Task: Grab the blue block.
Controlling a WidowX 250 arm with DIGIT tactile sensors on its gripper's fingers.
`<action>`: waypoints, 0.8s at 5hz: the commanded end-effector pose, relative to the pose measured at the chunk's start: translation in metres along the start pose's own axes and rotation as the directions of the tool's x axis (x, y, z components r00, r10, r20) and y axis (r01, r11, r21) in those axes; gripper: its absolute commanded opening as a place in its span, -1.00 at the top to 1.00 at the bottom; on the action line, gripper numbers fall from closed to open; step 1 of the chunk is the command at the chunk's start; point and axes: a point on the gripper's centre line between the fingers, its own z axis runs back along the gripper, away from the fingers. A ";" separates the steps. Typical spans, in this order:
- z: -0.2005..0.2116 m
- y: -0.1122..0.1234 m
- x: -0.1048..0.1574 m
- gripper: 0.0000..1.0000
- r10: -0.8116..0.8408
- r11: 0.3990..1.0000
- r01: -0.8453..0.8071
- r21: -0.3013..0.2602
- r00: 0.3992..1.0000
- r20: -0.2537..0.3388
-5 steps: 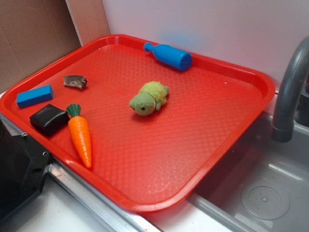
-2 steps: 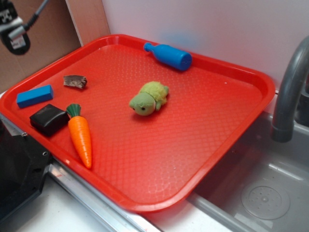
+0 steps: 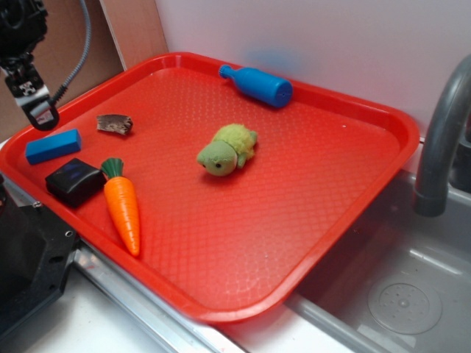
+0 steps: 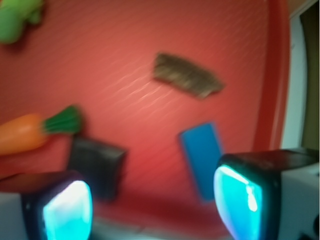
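Gripper spread wide, holding nothing, above the tray's left edge | blue block flat near the tray rim, just beside the black block | jaws look set to straddle it.

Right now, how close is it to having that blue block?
Nothing is grabbed yet. The blue block lies flat on the red tray, beside the black block. In hand: the gripper hangs above the block, and the wrist view shows its fingers spread, with the block between them but off toward one finger. Left: centre, lower, close, lift.
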 end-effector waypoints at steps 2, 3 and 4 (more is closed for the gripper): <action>-0.055 0.031 0.006 -1.00 -0.003 1.000 0.003 0.009 1.000 -0.001; -0.077 0.012 0.014 -1.00 -0.053 0.998 0.052 -0.021 0.997 -0.058; -0.077 -0.009 0.013 1.00 -0.082 0.996 0.079 -0.031 0.994 -0.078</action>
